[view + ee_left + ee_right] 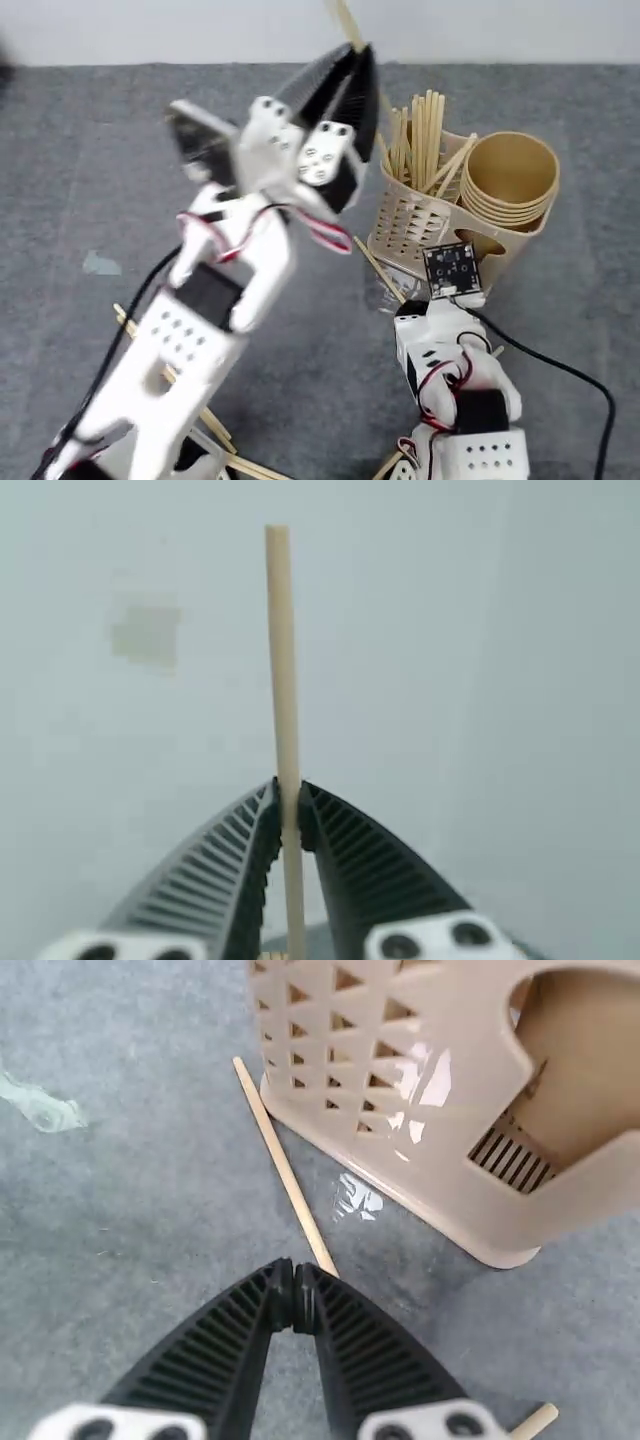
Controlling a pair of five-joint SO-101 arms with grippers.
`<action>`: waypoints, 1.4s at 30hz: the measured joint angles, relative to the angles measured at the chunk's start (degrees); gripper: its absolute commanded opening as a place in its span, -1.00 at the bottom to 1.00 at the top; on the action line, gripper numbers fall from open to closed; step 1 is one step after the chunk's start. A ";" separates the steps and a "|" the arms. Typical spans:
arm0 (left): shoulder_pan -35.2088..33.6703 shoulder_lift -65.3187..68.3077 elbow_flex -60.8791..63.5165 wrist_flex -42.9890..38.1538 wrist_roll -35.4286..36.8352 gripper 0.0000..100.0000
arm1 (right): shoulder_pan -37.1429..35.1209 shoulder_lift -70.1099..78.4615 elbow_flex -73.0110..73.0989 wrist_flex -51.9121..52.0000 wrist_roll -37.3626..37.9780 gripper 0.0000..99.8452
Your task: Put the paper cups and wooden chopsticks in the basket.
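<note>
**mk_tinker:** So where's everything sitting around the basket right now?

**servo_dan:** The paper cups are stacked inside it, at the end away from the left arm. A bundle of chopsticks stands upright in the other end, poking well over the rim. The left gripper is up off the table, just beside the basket on the bundle side. Its fingers are pinched onto a held chopstick, which runs straight out past the tips.

**mk_tinker:** And the right one?

**servo_dan:** The right gripper is low over the grey table, near the basket's foot and pointing at it. Its fingers are pressed together tip to tip. A loose chopstick lies flat on the table, one end just beside the basket's base and the other running under those tips. Can't tell whether the tips touch it.

**mk_tinker:** Anything else down there?

**servo_dan:** One cup shows through the basket's handle cutout. Another chopstick end lies on the table further out from the basket, past the gripper. A shiny scrap sits right by the basket's base too.
</note>
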 measured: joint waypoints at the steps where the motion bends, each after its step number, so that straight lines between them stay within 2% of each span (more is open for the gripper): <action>1: 0.26 2.20 0.00 -0.35 0.00 -0.98 | -0.09 -0.62 0.26 0.00 0.00 -0.98; 7: 0.79 10.90 -0.26 -0.62 0.00 -0.95 | -0.09 -2.11 0.44 0.00 0.00 -0.98; 11: 0.70 12.13 -0.35 1.14 0.18 -0.73 | -0.18 -2.11 0.44 0.00 0.00 -0.98; 14: 0.70 12.22 -0.70 6.07 3.78 -0.62 | -0.18 -2.11 0.44 0.00 0.00 -0.98; 21: 0.44 11.69 -9.58 24.00 5.54 -0.64 | -0.18 -2.11 0.44 0.00 0.00 -0.98; 28: -5.89 2.29 -11.78 37.63 5.80 -0.97 | -0.18 -2.11 0.44 0.00 0.00 -0.98; 31: -8.62 -2.02 -11.60 43.16 4.75 -0.97 | -0.18 -2.11 0.44 0.00 0.00 -0.98; 38: -14.15 -14.33 -2.02 49.58 3.34 -0.97 | -0.26 -2.02 -2.64 3.08 0.09 -0.98; 42: -18.90 -23.30 7.03 49.67 2.99 -0.97 | -4.75 2.20 -8.18 6.15 1.41 -0.98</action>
